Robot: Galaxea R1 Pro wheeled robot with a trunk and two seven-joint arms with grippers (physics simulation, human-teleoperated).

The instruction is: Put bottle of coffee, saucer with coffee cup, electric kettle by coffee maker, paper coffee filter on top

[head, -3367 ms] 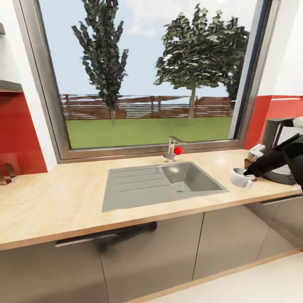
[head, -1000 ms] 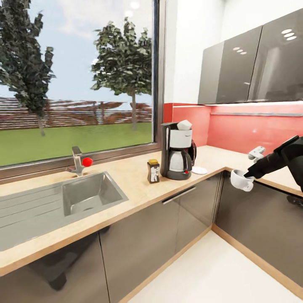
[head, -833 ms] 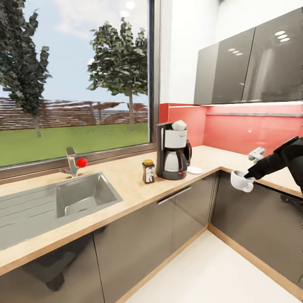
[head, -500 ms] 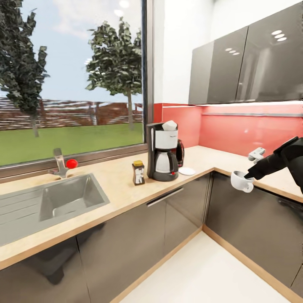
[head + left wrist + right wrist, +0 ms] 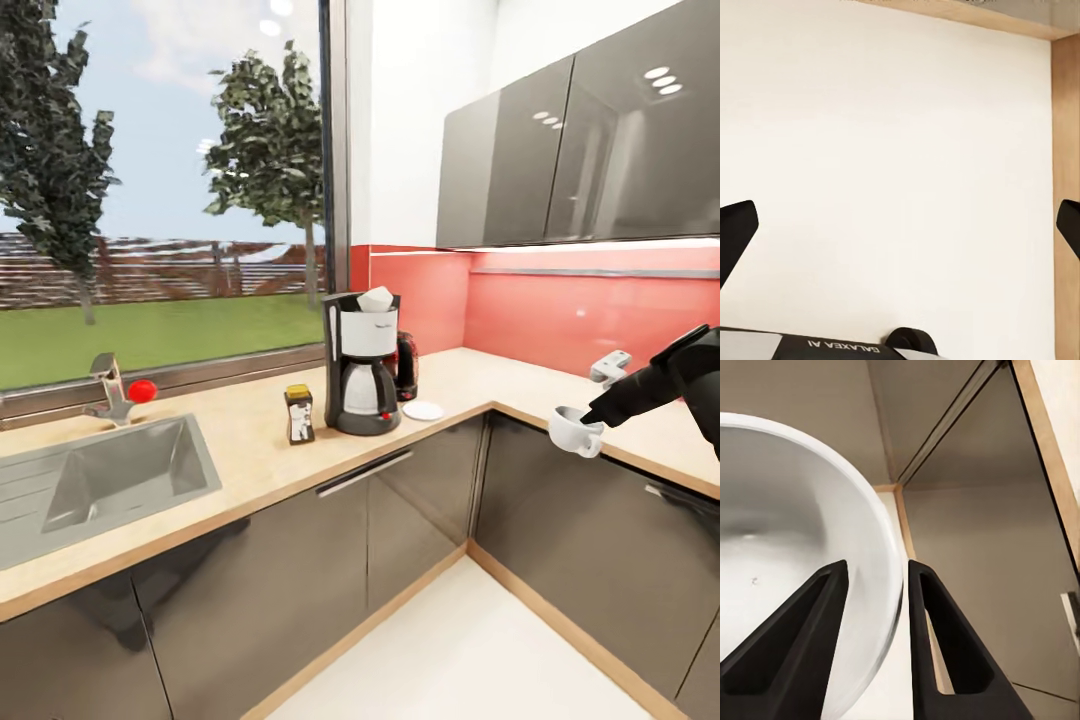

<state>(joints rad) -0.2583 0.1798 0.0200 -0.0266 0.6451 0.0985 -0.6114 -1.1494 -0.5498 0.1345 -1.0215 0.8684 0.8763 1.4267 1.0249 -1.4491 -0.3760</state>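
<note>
In the head view the black coffee maker [image 5: 362, 368] stands on the light-wood countertop [image 5: 250, 450], with the white paper coffee filter [image 5: 377, 297] on its top. The bottle of coffee [image 5: 298, 414] is just left of it. To its right lies the white saucer [image 5: 423, 410], and the electric kettle [image 5: 406, 364] peeks out behind it. My right gripper [image 5: 590, 421] holds the white coffee cup [image 5: 573, 431] in the air by the corner counter's front edge. Up close, its fingers [image 5: 937, 637] pinch the cup's rim [image 5: 795, 547]. My left gripper [image 5: 900, 232] hangs open over pale floor.
A steel sink [image 5: 100, 480] and a faucet [image 5: 108, 385] with a red knob sit at the left under the window. The counter turns a corner to the right beneath dark wall cabinets [image 5: 580, 150]. White floor [image 5: 450, 650] lies open in front of the grey cabinet fronts.
The camera has swung right, so the sink, bottle and coffee maker slid left in the view. The right gripper keeps the cup at the same spot relative to me.
</note>
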